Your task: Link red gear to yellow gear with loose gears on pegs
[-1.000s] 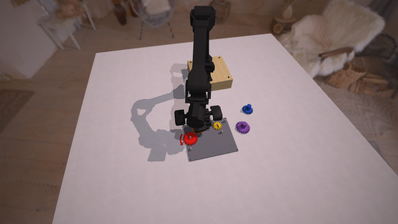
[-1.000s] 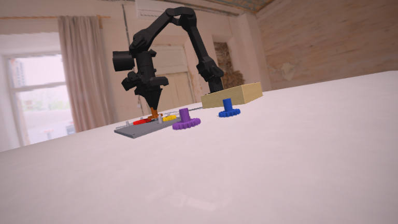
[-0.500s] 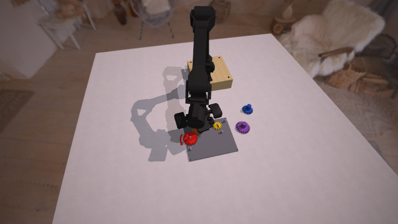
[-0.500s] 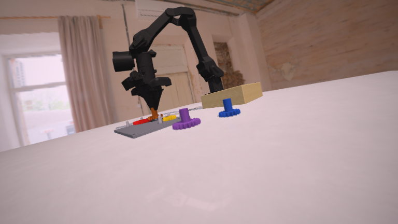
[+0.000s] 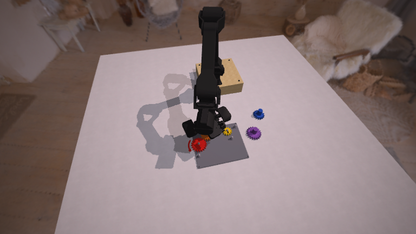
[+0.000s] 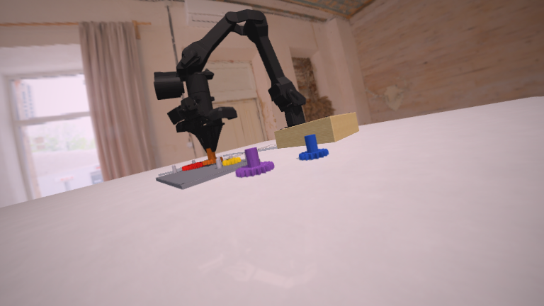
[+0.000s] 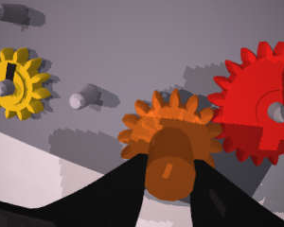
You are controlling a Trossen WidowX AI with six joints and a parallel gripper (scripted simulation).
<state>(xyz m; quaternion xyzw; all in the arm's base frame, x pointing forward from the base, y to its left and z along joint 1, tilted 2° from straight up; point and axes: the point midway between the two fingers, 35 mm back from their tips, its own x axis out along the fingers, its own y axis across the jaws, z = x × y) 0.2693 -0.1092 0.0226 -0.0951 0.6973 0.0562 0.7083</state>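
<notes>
Room: pale plaster walls and wooden flooring surround your setup.
Worktop: a broad white worktop [image 5: 122, 188] [image 6: 280, 226] [image 7: 14, 161] carries the whole job.
Arm: your black arm [image 5: 208, 44] [image 6: 261, 42] arches out from the wooden block [image 5: 231, 75] [image 6: 312, 132] to the board.
Board: the grey board [image 5: 223, 151] [image 6: 188, 180] [image 7: 133, 38] lies under the fingers.
Gripper: your gripper [image 5: 208, 135] [image 6: 210, 149] [image 7: 168, 166] is pinching the orange gear's upright stem.
Red gear: the red gear [image 5: 199, 144] [image 6: 192, 166] [image 7: 248, 104] sits on its peg, right beside the orange teeth.
Purple gear: the purple gear [image 5: 253, 133] [image 6: 254, 168] stands off the board, stem up.
Orange gear: you have the orange gear [image 5: 206, 137] [image 6: 209, 161] [image 7: 170, 177] low over the board; you cannot tell whether it sits fully flat. It should handle as light and stiff, its smooth stem perhaps slippery. Keep hold of the stem, clear of the teeth, and press straight down; a tilt could jam it.
Blue gear: the blue gear [image 5: 259, 114] [image 6: 313, 153] stands loose; it looks likely for the remaining gap. Grip its stem too.
Yellow gear: the yellow gear [image 5: 225, 132] [image 6: 231, 161] [image 7: 24, 96] is on its peg, apart from the orange one.
Empty peg: one bare peg [image 7: 82, 98] stands between orange and yellow, probably your next target.
</notes>
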